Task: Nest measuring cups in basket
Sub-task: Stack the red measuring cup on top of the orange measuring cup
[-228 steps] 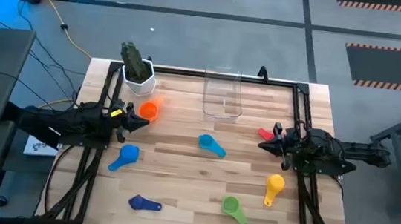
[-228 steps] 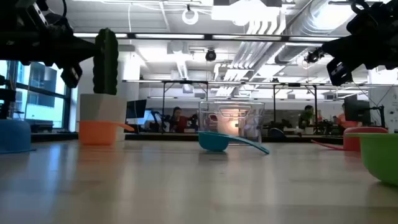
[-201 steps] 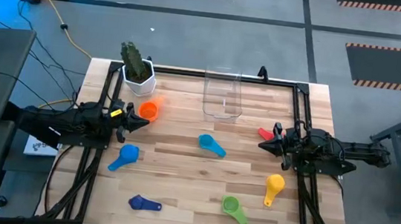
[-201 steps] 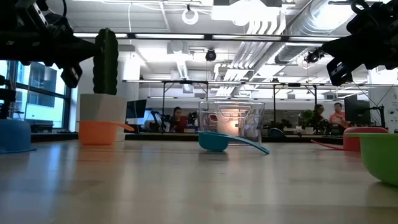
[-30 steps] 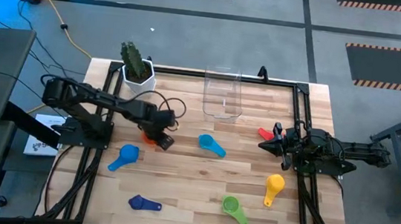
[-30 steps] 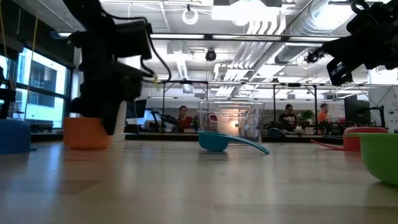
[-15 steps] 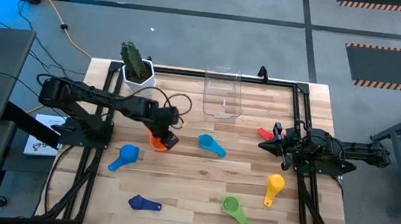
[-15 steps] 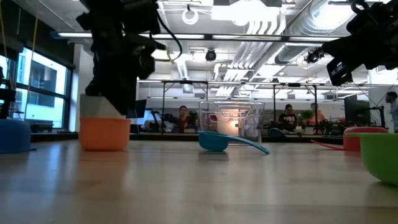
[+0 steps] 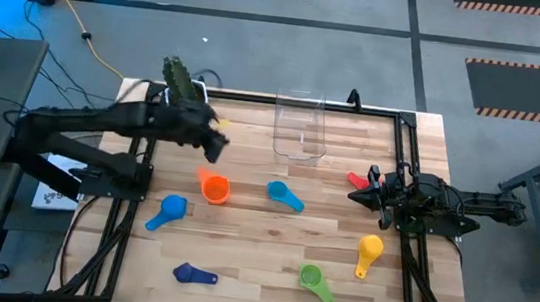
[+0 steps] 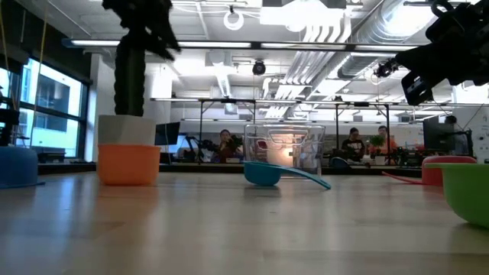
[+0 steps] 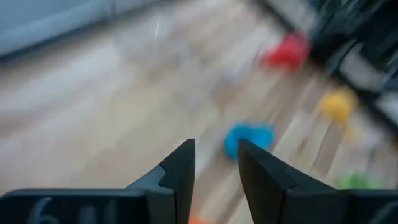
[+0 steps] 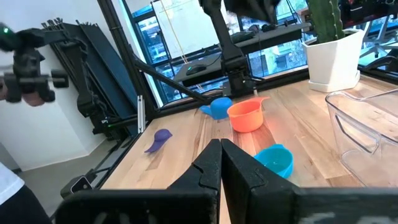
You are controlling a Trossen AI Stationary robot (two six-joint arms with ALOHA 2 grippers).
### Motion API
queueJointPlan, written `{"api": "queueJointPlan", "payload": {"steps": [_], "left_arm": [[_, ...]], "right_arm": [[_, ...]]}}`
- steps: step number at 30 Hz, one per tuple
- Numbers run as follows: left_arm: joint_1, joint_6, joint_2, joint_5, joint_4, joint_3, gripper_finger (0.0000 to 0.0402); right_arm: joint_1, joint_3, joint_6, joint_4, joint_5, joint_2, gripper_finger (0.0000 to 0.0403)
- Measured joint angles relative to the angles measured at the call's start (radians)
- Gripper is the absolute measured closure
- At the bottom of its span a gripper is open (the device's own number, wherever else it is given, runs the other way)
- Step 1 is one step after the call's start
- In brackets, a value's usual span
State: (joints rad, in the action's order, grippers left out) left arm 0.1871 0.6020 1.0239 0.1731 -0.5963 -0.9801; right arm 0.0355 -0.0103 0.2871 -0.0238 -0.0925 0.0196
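Low view: green cup (image 10: 467,192) nearest, then orange cup (image 10: 128,163) and light blue cup (image 10: 269,173); the clear basket (image 10: 284,151) lies behind them.

High view adds four cups, seven in all on the wooden surface (image 9: 270,242): dark blue (image 9: 194,275), yellow (image 9: 369,250), blue (image 9: 169,210), red (image 9: 358,180). One basket (image 9: 300,126), no cup in it.

Left gripper (image 9: 215,142) is raised near the cactus pot (image 9: 186,97); its wrist view shows the fingers (image 11: 178,167) parted, holding nothing.

Right gripper (image 9: 366,194) is fully closed, empty, beside the red cup.
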Motion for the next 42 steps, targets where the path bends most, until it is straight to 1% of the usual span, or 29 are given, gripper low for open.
{"api": "queueJointPlan", "payload": {"steps": [2,4,6,8,9,11,13,14,16,17,18,19,20,22,24,26,28,29,30,33,35,36,38,40,42], "left_arm": [[0.0,-0.01,-0.058,0.02,0.11,0.047,0.0314],[-0.004,0.0,-0.103,0.023,0.224,0.103,0.0342],[-0.017,0.017,-0.137,0.025,0.336,0.17,0.0378],[-0.032,0.028,-0.164,0.024,0.469,0.242,0.0394],[-0.039,0.038,-0.175,0.024,0.544,0.274,0.0393],[-0.047,0.048,-0.193,0.024,0.684,0.328,0.0392],[-0.047,0.048,-0.206,0.024,0.769,0.359,0.0398],[-0.046,0.05,-0.209,0.024,0.793,0.365,0.04],[-0.04,0.049,-0.212,0.024,0.806,0.364,0.0398],[-0.036,0.049,-0.213,0.024,0.812,0.364,0.0398],[-0.034,0.049,-0.216,0.023,0.812,0.364,0.0398],[-0.03,0.049,-0.218,0.021,0.811,0.364,0.0399],[-0.028,0.049,-0.218,0.021,0.812,0.363,0.04],[-0.02,0.049,-0.218,0.02,0.811,0.363,0.0401],[-0.006,0.036,-0.218,0.02,0.811,0.363,0.0401],[0.011,0.032,-0.218,0.021,0.811,0.363,0.0401],[0.029,0.033,-0.218,0.019,0.811,0.363,0.0401],[0.037,0.032,-0.218,0.011,0.811,0.363,0.0401],[0.045,0.033,-0.218,-0.002,0.811,0.363,0.0401],[0.06,0.033,-0.218,-0.049,0.811,0.363,0.0401],[0.063,0.033,-0.218,-0.069,0.811,0.363,0.0401],[0.063,0.032,-0.218,-0.072,0.809,0.363,0.0401],[0.063,0.032,-0.218,-0.074,0.804,0.363,0.0401],[0.063,0.03,-0.218,-0.074,0.801,0.363,0.0401],[0.063,0.023,-0.218,-0.073,0.801,0.363,0.0401]], "right_arm": [[0.0,0.0,0.0,0.0,0.0,0.0,0.0402],[0.0,0.0,-0.004,-0.001,0.007,0.0,0.0402],[0.0,0.0,-0.006,-0.019,0.068,0.0,0.0402],[0.0,0.0,0.091,-0.107,0.142,0.0,0.0402],[-0.002,0.0,0.145,-0.181,0.195,0.001,0.0402],[-0.003,0.0,0.253,-0.327,0.35,0.001,0.0402],[-0.004,0.0,0.353,-0.461,0.509,0.0,0.0402],[-0.004,0.0,0.364,-0.509,0.578,0.0,0.0402],[-0.008,0.0,0.325,-0.557,0.736,0.0,0.0402],[-0.011,0.0,0.326,-0.569,0.796,0.001,0.0402],[-0.016,0.0,0.362,-0.588,0.836,0.005,0.0402],[-0.024,-0.004,0.413,-0.609,0.848,0.018,0.0402],[-0.034,-0.017,0.46,-0.611,0.831,0.041,0.0402],[-0.054,-0.074,0.501,-0.613,0.712,0.118,0.0402],[-0.071,-0.164,0.508,-0.617,0.591,0.237,0.0402],[-0.085,-0.271,0.454,-0.596,0.507,0.381,0.0402],[-0.101,-0.392,0.364,-0.483,0.446,0.517,0.0402],[-0.114,-0.452,0.345,-0.374,0.43,0.571,0.0402],[-0.131,-0.516,0.373,-0.234,0.424,0.621,0.0402],[-0.196,-0.686,0.572,0.305,0.375,0.752,0.0402],[-0.228,-0.761,0.596,0.611,0.303,0.824,0.0402],[-0.239,-0.786,0.591,0.73,0.268,0.85,0.0402],[-0.242,-0.802,0.609,0.909,0.242,0.886,0.0402],[-0.231,-0.785,0.661,1.021,0.238,0.902,0.0402],[-0.22,-0.742,0.753,1.12,0.231,0.906,0.0403]]}}
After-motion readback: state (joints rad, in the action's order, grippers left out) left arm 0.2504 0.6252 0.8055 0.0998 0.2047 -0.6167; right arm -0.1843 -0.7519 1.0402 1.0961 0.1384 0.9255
